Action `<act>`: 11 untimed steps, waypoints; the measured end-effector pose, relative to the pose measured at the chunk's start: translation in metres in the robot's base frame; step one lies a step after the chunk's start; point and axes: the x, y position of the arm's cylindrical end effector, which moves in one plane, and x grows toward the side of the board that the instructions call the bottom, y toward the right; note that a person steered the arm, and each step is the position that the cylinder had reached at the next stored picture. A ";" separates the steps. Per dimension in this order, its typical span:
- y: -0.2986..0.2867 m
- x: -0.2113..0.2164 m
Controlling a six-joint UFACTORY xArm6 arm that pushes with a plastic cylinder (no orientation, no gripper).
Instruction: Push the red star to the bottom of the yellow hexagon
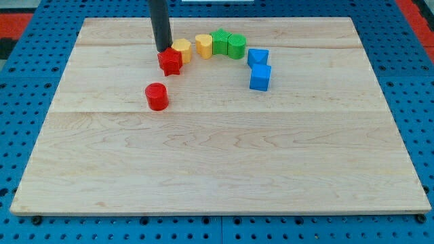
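The red star (170, 62) lies on the wooden board near the view's top, touching the lower left side of the yellow hexagon (182, 49). My tip (163, 49) stands just above the red star's upper left, right beside the hexagon's left edge. The rod rises from there out of the view's top.
A red cylinder (156, 96) sits below and left of the star. Right of the hexagon lie a yellow heart-like block (203, 45), two green blocks (220, 41) (236, 46), and two blue blocks (258, 57) (260, 77). The board (217, 163) rests on a blue pegboard.
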 end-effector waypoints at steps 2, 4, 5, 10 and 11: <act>0.019 0.005; -0.043 0.007; -0.057 0.022; 0.002 0.068; -0.020 0.060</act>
